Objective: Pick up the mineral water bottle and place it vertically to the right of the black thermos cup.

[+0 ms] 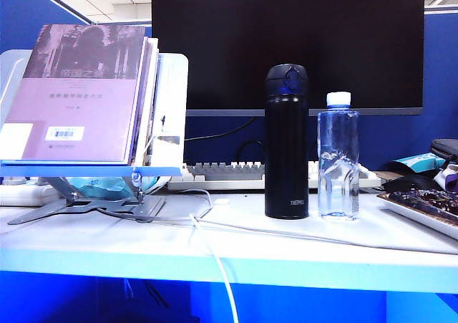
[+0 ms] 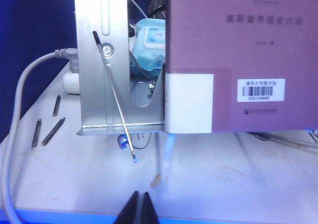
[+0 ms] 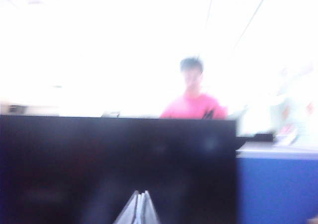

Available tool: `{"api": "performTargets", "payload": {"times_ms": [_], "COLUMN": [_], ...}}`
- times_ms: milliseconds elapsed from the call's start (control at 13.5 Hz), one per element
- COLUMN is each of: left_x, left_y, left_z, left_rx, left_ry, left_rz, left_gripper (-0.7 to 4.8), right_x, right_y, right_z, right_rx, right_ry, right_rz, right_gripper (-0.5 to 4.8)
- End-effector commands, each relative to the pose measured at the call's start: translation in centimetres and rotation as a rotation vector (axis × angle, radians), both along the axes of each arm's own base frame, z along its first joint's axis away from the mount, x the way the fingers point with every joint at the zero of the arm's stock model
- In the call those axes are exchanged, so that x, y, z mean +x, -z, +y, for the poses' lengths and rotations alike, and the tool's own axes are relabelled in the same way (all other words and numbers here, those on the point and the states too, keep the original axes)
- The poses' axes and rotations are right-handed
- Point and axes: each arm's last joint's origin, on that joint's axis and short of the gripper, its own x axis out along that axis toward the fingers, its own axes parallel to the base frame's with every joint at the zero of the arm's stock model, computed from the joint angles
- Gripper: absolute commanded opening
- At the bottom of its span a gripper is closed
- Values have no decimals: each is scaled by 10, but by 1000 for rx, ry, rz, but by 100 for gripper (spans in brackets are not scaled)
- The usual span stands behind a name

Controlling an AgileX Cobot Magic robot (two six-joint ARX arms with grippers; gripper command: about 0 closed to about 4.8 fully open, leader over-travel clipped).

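Mineral water bottle [image 1: 338, 155] stands upright on the white tabletop [image 1: 107, 244], white cap up, just to the right of the black thermos cup [image 1: 286, 142], a narrow gap between them; nothing touches either; placement looks done by the exterior view, only arm retreat or rest seems left. Behind them a keyboard [image 1: 222, 172] and a dark monitor [image 1: 286, 44]; at the left a book [image 1: 82, 94] on a metal stand [image 2: 107, 60]. No arm shows in the exterior view. Right gripper [image 3: 140, 209] has its fingers pressed together, empty, aimed over the monitor toward a blurred person in pink [image 3: 194, 97]. Left gripper [image 2: 139, 208] likewise closed on nothing, low over the table before the book stand.
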Motion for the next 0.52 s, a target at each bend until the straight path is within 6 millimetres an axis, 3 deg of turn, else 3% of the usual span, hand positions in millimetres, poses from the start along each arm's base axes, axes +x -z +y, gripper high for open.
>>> {"api": "performTargets", "payload": {"times_ms": [74,223,371,445,520], "left_x": [0,0,0,0,0], "left_y": [1,1,1,1,1], "left_z": [0,0,0,0,0], "left_rx": [4,4,4,4,4], "left_ry": [5,5,5,5,5], "left_rz": [8,8,8,8,8], "left_gripper": [-4,-4,-4,-4,-4], "right_x": [-43,-76,-116,-119,-110], "right_y": [-4,2,29,36,49], "right_z": [-21,-37,-57,-58,-52], "right_rx": [-35,-50,-97,-120,-196], "right_ry": [57,58,83,82,46], "right_rz": [34,66,194,238,338], "right_gripper": [-5,-5,-5,-5,-5]}}
